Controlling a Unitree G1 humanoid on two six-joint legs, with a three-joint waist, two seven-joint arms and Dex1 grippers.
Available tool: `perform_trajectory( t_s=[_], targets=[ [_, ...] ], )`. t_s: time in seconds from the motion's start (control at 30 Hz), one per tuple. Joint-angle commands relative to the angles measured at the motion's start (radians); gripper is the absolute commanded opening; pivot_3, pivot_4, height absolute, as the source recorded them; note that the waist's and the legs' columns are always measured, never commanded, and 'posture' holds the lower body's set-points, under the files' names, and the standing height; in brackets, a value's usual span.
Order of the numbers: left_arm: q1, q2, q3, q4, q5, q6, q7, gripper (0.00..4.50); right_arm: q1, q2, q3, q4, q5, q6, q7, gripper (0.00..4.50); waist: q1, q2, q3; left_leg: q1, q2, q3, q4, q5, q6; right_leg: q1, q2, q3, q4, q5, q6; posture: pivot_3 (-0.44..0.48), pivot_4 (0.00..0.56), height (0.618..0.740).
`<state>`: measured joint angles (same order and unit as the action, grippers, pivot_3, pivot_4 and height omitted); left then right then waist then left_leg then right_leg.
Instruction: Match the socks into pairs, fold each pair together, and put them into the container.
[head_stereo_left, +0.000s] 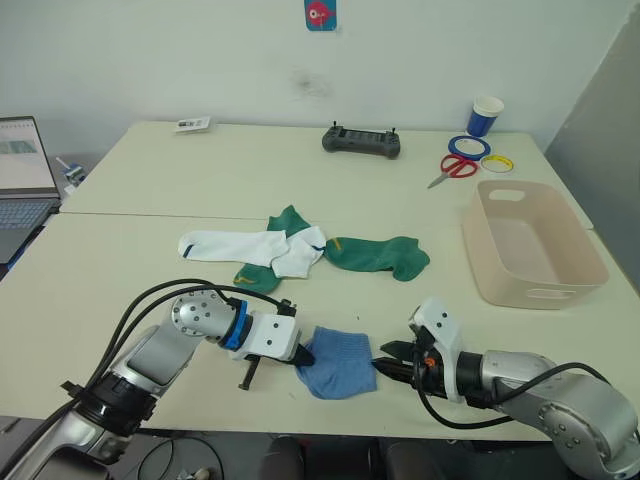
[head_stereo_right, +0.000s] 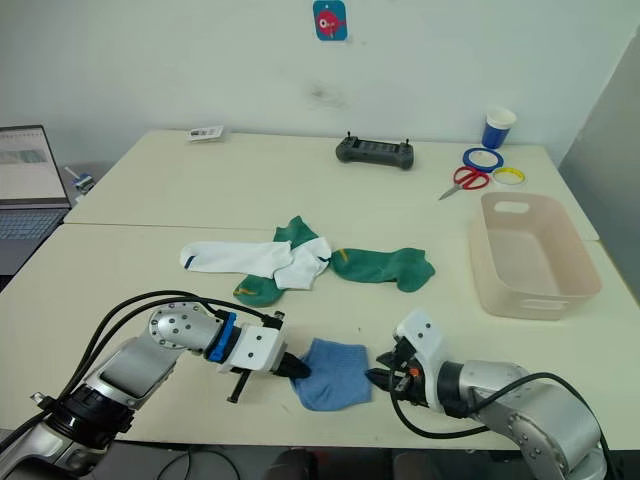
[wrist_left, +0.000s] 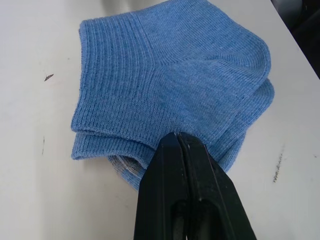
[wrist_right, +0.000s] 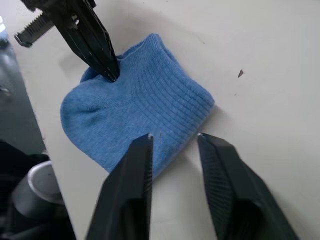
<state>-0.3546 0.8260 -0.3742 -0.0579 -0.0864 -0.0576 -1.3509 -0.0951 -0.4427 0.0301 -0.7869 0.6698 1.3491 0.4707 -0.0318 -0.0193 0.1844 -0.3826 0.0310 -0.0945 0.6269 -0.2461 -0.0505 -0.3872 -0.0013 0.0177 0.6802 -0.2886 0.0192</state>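
A folded pair of light blue socks (head_stereo_left: 338, 362) lies near the table's front edge. My left gripper (head_stereo_left: 303, 353) is shut, its tip resting on the pair's left edge (wrist_left: 177, 137). My right gripper (wrist_right: 172, 145) is open just right of the pair, its fingers straddling the pair's near edge without touching it. Farther back, two white socks (head_stereo_left: 235, 243) overlap a dark green sock (head_stereo_left: 287, 222). A second green sock (head_stereo_left: 378, 255) lies to their right. The beige container (head_stereo_left: 545, 296) stands empty at the right.
At the back of the table are a black controller (head_stereo_left: 361, 141), red scissors (head_stereo_left: 458, 167), tape rolls (head_stereo_left: 466, 147) and a blue-and-white cup (head_stereo_left: 485, 116). A laptop (head_stereo_left: 22, 185) sits at the far left and a small card (head_stereo_left: 192, 124) at the back left.
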Motion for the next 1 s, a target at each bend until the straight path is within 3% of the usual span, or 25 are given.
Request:
perform_trajectory(
  t_s=[0.03,0.2,0.23,0.47,0.93,1.0],
  targets=[
    [0.058,0.049,-0.014,0.059,0.064,-0.005,-0.011,0.0,-0.025,0.071,-0.091,0.011,0.091,0.16,-0.019,2.85,-0.004,0.001,-0.001,0.001,0.0,0.0,-0.001,0.0,0.0,0.0,0.0,0.0,0.0,0.0,0.0,0.0,0.15,0.74],
    [0.094,0.065,-0.022,0.076,0.099,-0.048,-0.003,0.0,-0.071,0.151,-0.075,0.077,0.095,0.259,-0.051,4.41,-0.009,0.005,-0.003,0.002,0.001,0.0,-0.002,0.0,0.0,0.0,0.001,0.0,0.002,0.0,0.0,0.0,0.15,0.74],
    [0.099,0.067,-0.023,0.08,0.104,-0.057,-0.002,0.0,-0.08,0.161,-0.061,0.084,0.095,0.264,-0.058,4.46,-0.011,0.005,-0.003,0.002,0.001,0.0,-0.002,0.0,0.0,0.0,0.001,0.0,0.002,0.0,-0.001,0.0,0.15,0.74],
    [0.092,0.041,-0.016,0.068,0.087,-0.018,0.014,0.0,-0.133,0.249,0.019,0.194,0.079,0.265,-0.105,4.46,-0.026,0.011,-0.012,0.003,0.002,0.0,-0.003,0.0,0.0,0.0,0.002,0.0,0.001,0.0,-0.001,0.0,0.15,0.74],
    [0.095,0.039,-0.009,0.064,0.08,-0.015,0.028,0.0,-0.189,0.427,-0.023,0.344,0.111,0.265,-0.135,4.46,-0.027,0.013,-0.018,0.003,0.002,0.0,-0.003,0.0,0.0,0.0,0.003,0.0,0.001,0.0,-0.001,0.0,0.15,0.74],
    [0.097,0.041,-0.004,0.066,0.079,-0.015,0.032,0.0,-0.193,0.438,-0.023,0.359,0.104,0.265,-0.139,4.16,-0.027,0.013,-0.018,0.003,0.002,0.0,-0.003,0.0,0.0,0.0,0.003,0.001,0.001,0.0,-0.001,0.0,0.15,0.74]
  ],
)
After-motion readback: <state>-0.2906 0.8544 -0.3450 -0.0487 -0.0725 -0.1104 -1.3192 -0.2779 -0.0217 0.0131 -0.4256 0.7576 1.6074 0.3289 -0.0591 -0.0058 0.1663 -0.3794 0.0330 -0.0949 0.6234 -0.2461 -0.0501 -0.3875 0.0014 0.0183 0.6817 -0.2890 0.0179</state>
